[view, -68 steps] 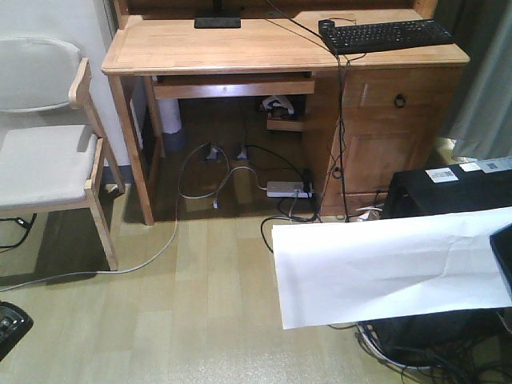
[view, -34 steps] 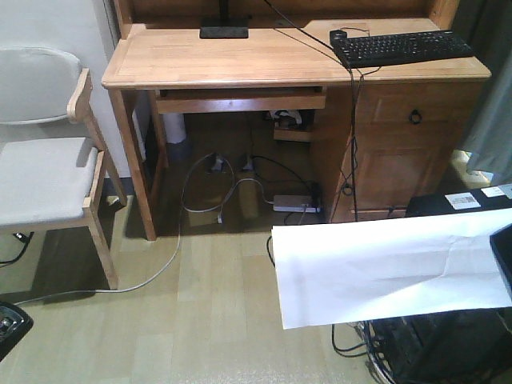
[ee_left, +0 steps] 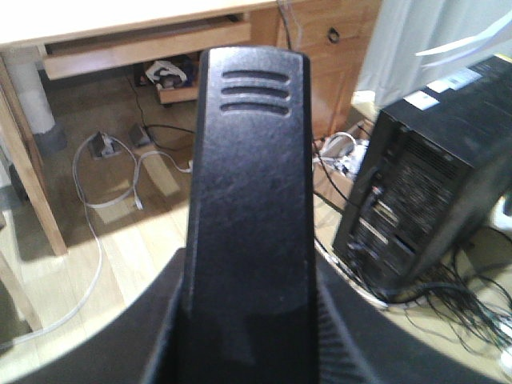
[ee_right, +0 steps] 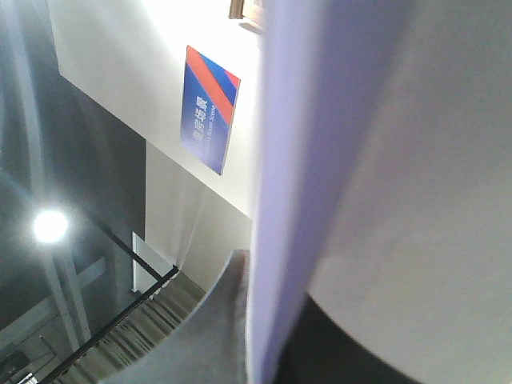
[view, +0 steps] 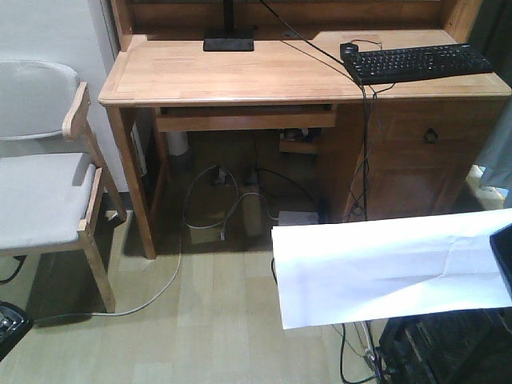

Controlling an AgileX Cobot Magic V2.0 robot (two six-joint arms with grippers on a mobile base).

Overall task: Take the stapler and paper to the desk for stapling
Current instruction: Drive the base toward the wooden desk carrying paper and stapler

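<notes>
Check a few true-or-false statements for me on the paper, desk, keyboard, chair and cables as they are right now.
1. The paper lies flat on the desk. False: it hangs in the air above the floor, in front of the desk and not touching it.
2. A black keyboard sits on the right part of the desktop in the front view. True.
3. The chair stands to the right of the desk in the front view. False: it stands to the left.
4. Cables lie on the floor under the desk. True.
</notes>
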